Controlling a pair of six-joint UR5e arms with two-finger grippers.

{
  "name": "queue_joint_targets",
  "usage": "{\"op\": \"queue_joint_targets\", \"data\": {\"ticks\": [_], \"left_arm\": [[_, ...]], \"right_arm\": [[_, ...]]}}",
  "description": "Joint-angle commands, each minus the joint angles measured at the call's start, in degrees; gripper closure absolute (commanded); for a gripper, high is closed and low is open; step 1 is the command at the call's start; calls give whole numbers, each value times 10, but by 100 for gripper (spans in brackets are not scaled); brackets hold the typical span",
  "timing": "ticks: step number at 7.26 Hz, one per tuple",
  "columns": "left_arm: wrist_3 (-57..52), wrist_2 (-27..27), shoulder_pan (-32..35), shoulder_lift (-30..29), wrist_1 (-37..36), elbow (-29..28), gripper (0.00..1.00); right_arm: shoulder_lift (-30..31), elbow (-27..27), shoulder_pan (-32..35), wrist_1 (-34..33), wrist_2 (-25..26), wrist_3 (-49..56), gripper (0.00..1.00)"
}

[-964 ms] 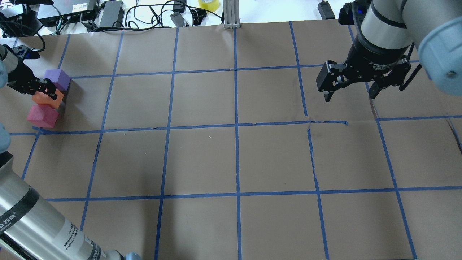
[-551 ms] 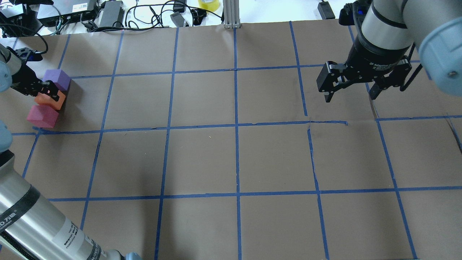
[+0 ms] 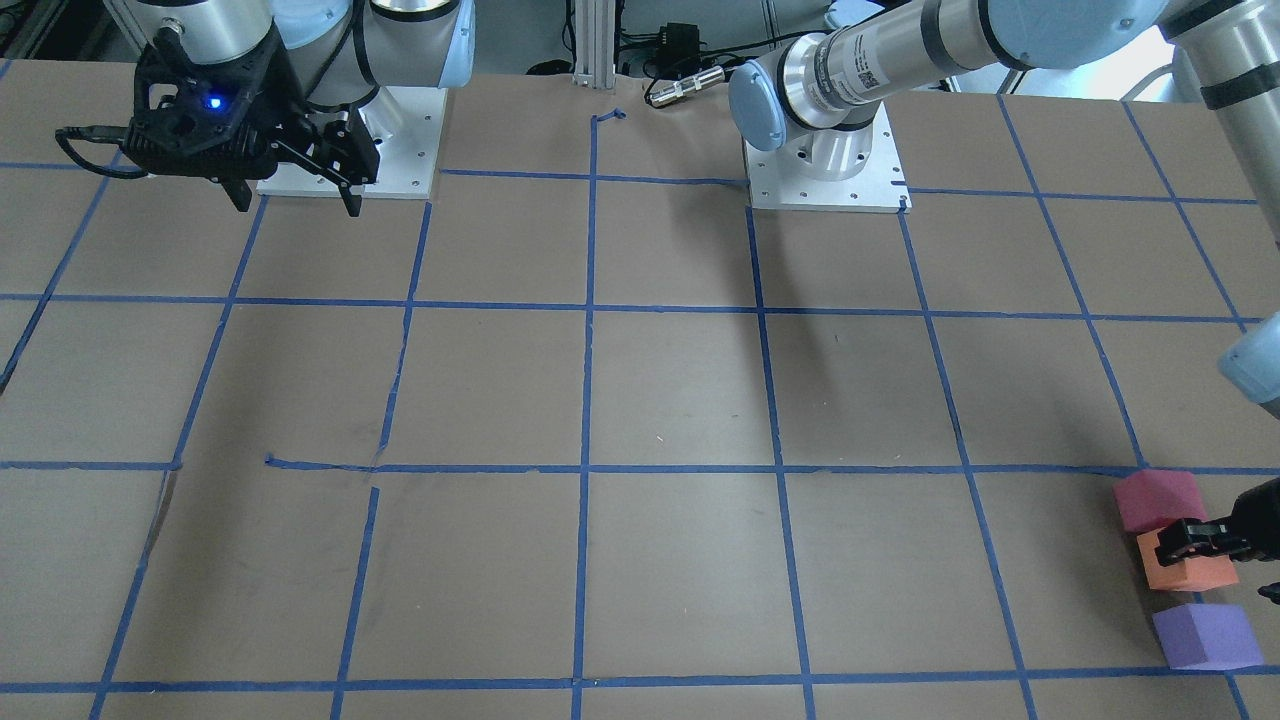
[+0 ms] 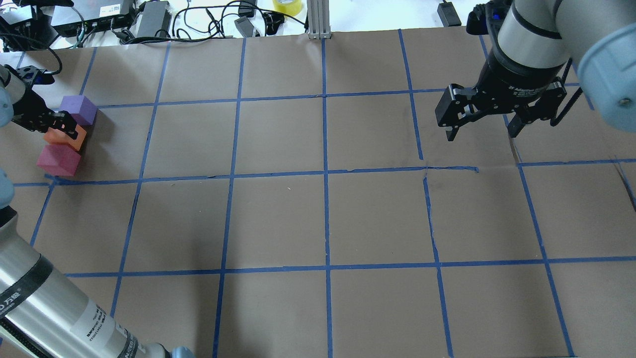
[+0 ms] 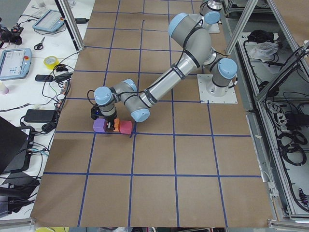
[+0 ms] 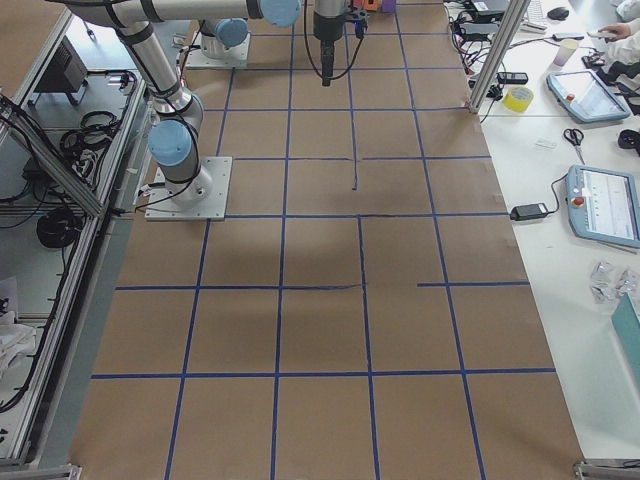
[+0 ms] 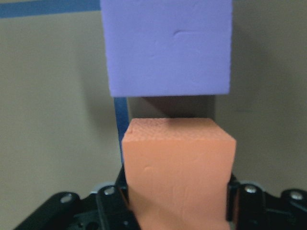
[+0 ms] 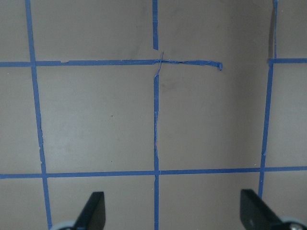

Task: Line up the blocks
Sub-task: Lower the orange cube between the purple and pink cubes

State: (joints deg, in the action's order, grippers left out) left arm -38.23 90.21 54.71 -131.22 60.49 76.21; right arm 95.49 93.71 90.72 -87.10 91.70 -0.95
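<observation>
Three blocks sit close together at the table's far left. The purple block (image 4: 78, 109) lies farthest from the robot, the red-pink block (image 4: 58, 160) nearest, and the orange block (image 4: 74, 143) between them. My left gripper (image 4: 62, 132) is shut on the orange block (image 7: 177, 167), which fills the space between its fingers in the left wrist view. A narrow gap separates it from the purple block (image 7: 165, 48) just ahead. The orange block (image 3: 1195, 575) sits nearly against the red-pink one (image 3: 1158, 498). My right gripper (image 4: 479, 132) hangs open and empty over the far right squares.
Brown paper with a blue tape grid (image 4: 325, 171) covers the table. Cables, power bricks and a tape roll (image 4: 287, 6) lie beyond the far edge. A metal post (image 4: 318, 20) stands at the far middle. The arm bases (image 3: 822, 170) are on the robot's side.
My left gripper and the orange block have barely moved, staying between the purple and red-pink blocks. The right arm has not moved.
</observation>
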Motion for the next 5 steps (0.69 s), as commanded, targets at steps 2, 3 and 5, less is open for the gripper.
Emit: {"op": "queue_joint_targets", "data": {"ticks": [2, 3, 5], "left_arm": [[2, 0, -1, -4, -11, 5, 100], [3, 0, -1, -4, -11, 5, 100], [5, -3, 0, -6, -12, 5, 100]], "right_arm": [[-2, 1, 2, 0, -2, 1, 0], [-3, 1, 2, -9, -2, 1, 0], [-5, 1, 1, -10, 3, 7, 0]]}}
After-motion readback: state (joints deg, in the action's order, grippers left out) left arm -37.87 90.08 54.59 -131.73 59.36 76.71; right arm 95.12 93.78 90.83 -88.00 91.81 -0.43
